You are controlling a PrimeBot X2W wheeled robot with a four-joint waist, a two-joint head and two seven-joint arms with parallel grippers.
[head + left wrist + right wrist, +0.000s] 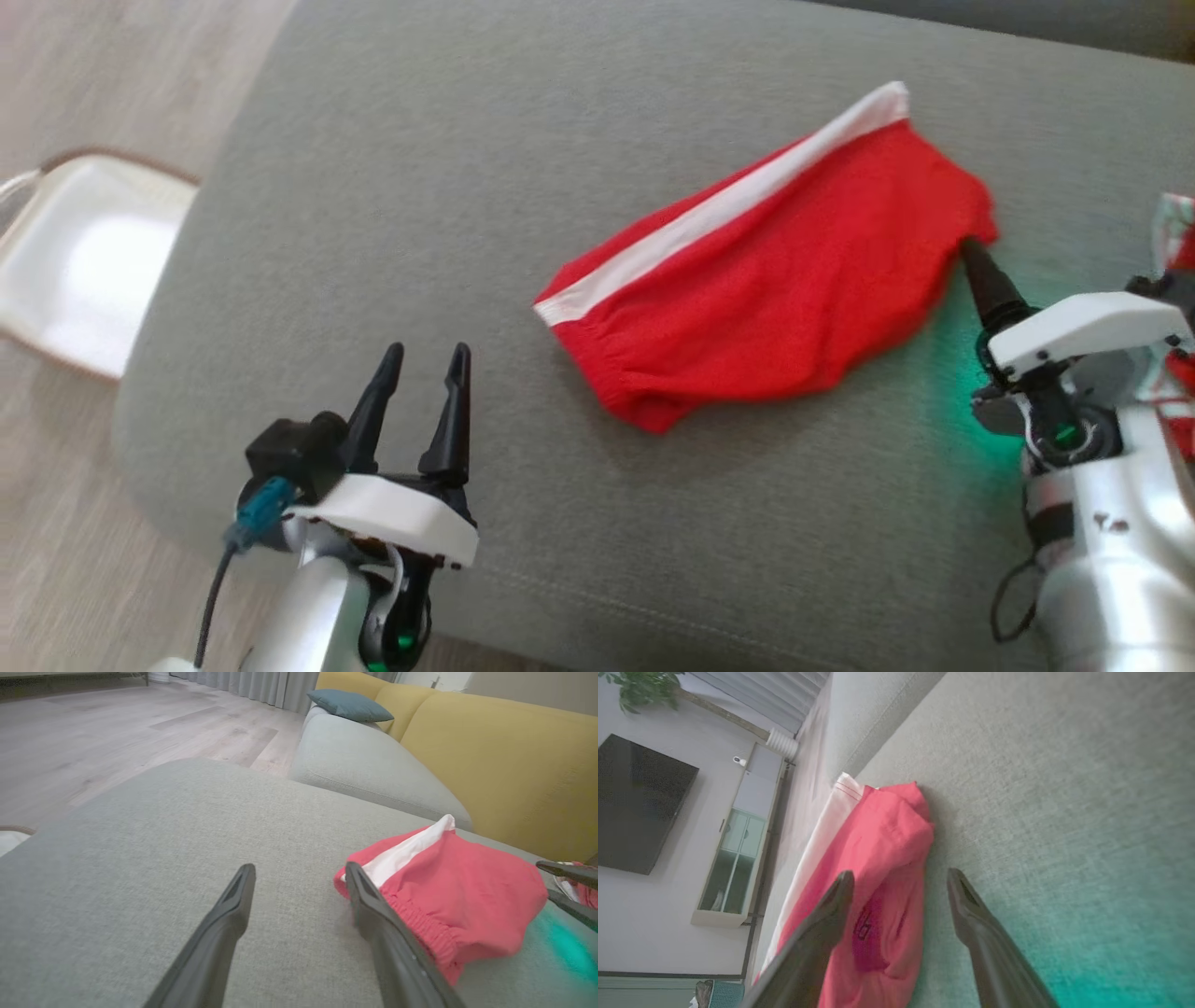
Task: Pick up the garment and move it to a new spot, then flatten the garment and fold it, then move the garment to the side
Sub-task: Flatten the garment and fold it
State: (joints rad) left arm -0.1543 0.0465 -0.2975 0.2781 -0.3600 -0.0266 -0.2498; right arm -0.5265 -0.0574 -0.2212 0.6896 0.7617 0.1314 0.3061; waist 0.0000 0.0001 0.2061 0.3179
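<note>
Lying on a grey sofa cushion (373, 187) beside wood floor (112, 56), the red garment (775, 271) sits right of centre, long axis running lower left to upper right; left tool (425, 359) and right tool (901, 877) stand open.

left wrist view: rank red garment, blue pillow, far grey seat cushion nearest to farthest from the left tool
1. red garment, right beside the left tool
2. far grey seat cushion, beyond, upper middle
3. blue pillow, top, on that cushion

Soft, even daylight — mild blur.
Green glow tints the cushion (943, 373); white basket (84, 271) glares; wrist views warp.
</note>
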